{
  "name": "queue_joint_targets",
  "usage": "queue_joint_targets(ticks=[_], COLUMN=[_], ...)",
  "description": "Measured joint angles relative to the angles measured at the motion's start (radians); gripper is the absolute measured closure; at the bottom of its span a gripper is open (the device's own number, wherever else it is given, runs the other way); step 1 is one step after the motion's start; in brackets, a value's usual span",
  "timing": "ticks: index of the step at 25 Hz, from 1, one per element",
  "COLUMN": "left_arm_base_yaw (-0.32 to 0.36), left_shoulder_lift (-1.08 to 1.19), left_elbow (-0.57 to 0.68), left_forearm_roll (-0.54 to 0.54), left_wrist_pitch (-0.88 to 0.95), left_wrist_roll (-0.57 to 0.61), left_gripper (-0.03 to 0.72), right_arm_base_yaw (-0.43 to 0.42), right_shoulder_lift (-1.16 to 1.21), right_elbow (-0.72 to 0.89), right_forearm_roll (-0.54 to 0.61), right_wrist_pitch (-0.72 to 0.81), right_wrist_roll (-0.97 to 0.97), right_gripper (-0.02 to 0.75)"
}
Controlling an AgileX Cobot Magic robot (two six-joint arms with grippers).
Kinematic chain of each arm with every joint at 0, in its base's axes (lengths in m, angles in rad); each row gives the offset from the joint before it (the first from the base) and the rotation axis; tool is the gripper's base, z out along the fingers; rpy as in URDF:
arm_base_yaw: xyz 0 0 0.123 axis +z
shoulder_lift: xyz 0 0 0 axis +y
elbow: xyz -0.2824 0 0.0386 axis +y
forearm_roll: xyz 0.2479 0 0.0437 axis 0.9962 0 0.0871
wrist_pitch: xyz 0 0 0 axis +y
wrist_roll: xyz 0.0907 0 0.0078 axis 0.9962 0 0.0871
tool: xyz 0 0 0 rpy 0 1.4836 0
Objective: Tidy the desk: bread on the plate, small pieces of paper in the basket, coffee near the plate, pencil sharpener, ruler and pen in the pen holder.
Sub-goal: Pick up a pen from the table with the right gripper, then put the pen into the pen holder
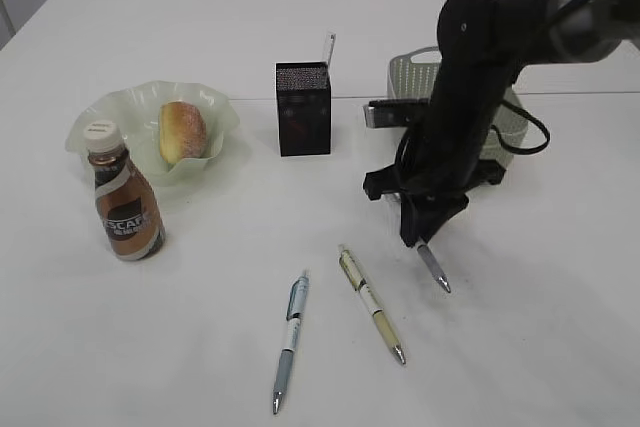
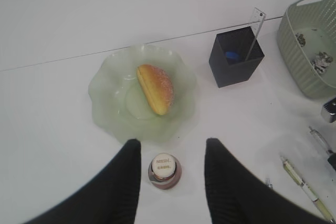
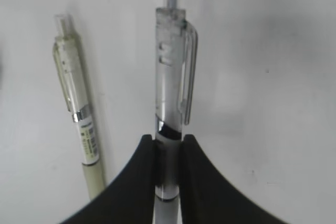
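The clear pen (image 3: 170, 103) sits clamped in the right claw (image 3: 168, 153), pinched across its barrel below the clip, its long axis running straight out from the fingers; in the exterior view its tip angles down toward the bench (image 1: 520, 327). The pen holder (image 1: 303, 109) stands up and to the left of it, nearer this arm than the other. The left claw (image 2: 170, 177) hangs half-open and empty above the coffee bottle (image 2: 164, 170), beside the plate (image 2: 105, 98).
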Motion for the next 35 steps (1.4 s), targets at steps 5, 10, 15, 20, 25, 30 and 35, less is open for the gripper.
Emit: queue_joint_targets(ticks=[5,10,15,20,25,30,35], left_arm_base_yaw=[0.0,0.0,0.0,0.0,0.0,0.0,0.0], left_shoulder_lift=[0.0,0.0,0.0,0.0,0.0,0.0,0.0], left_elbow=[0.0,0.0,0.0,0.0,0.0,0.0,0.0], left_forearm_roll=[0.0,0.0,0.0,0.002,0.004,0.01,0.037], left_wrist_pitch=[0.0,0.0,0.0,0.0,0.0,0.0,0.0], left_wrist_roll=[0.0,0.0,0.0,0.0,0.0,0.0,0.0], left_gripper=[0.391,0.391,0.391,0.391,0.391,0.391,0.405], right_arm_base_yaw=[0.0,0.0,0.0,0.0,0.0,0.0,0.0], right_shoulder_lift=[-0.121,-0.323,-0.445,-0.441,-0.414,-0.354,-0.231], right_elbow=[0.061,0.307,0.549,0.593,0.559,0.45,0.303], right_forearm_roll=[0.023,0.031,0.038,0.024,-0.038,-0.05,-0.099], right_wrist_pitch=[-0.163,-0.502,-0.974,-1.247,-1.351,-1.45,-1.507], right_wrist_roll=[-0.023,-0.052,-0.064,-0.066,-0.068,-0.068,-0.029], right_gripper=[0.677,0.677,0.677,0.677,0.677,0.677,0.677])
